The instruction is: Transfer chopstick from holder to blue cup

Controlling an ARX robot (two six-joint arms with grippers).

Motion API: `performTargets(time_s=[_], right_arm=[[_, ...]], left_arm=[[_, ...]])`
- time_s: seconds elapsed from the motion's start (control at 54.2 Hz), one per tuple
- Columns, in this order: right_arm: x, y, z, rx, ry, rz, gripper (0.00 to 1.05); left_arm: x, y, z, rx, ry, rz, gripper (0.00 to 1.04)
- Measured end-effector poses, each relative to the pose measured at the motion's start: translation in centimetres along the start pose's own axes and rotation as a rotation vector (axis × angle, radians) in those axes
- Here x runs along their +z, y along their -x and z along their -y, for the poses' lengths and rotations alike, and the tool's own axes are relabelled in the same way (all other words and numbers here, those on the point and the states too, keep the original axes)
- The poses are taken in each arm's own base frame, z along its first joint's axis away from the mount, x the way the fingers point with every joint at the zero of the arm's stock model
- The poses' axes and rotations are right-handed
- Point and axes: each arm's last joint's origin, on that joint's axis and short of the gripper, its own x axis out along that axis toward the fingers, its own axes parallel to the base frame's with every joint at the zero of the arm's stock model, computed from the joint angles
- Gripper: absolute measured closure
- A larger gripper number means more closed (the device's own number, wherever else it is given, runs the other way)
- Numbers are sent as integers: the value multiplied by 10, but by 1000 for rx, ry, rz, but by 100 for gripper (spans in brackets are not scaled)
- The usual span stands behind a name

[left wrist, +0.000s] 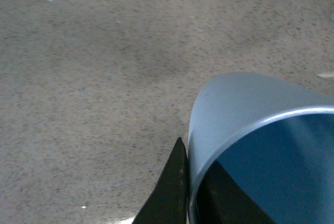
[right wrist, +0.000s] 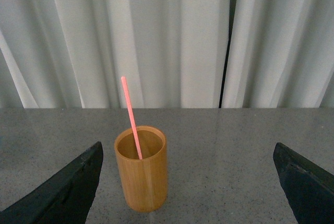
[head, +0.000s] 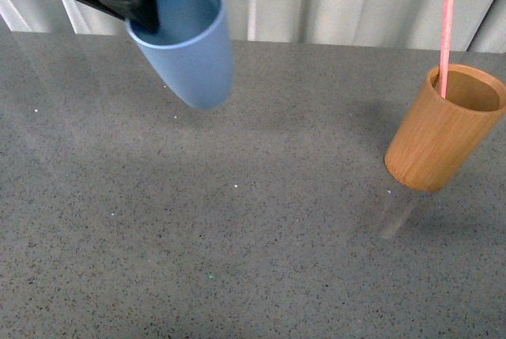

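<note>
My left gripper (head: 146,9) is shut on the rim of the blue cup (head: 190,47) and holds it tilted in the air above the far left of the table. In the left wrist view the blue cup (left wrist: 245,109) fills the corner, with one black finger (left wrist: 169,192) outside its wall and the other inside. The orange-brown wooden holder (head: 443,129) stands at the right with the pink chopstick (head: 447,31) upright in it. My right gripper (right wrist: 190,182) is open and empty, facing the holder (right wrist: 141,174) and chopstick (right wrist: 130,114) from a distance.
The grey speckled tabletop (head: 237,236) stretches between the cup and the holder. White curtains (right wrist: 167,36) hang behind the table's far edge.
</note>
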Motion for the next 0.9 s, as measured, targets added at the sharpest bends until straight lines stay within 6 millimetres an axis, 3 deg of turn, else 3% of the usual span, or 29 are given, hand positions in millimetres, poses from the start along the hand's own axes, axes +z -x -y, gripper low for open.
performTargets(time_s=[0.424,0.646,0.904], right_arm=[[0,0,0,0,0,0,10],[0,0,0,0,0,0,10],[0,0,0,0,0,0,10]], left_arm=[[-13,-38,88,-89,-83,-72,101],[-18,-48,107,-101,-93,-80,101],[-24,-66,111,-61,-111,-114,101]])
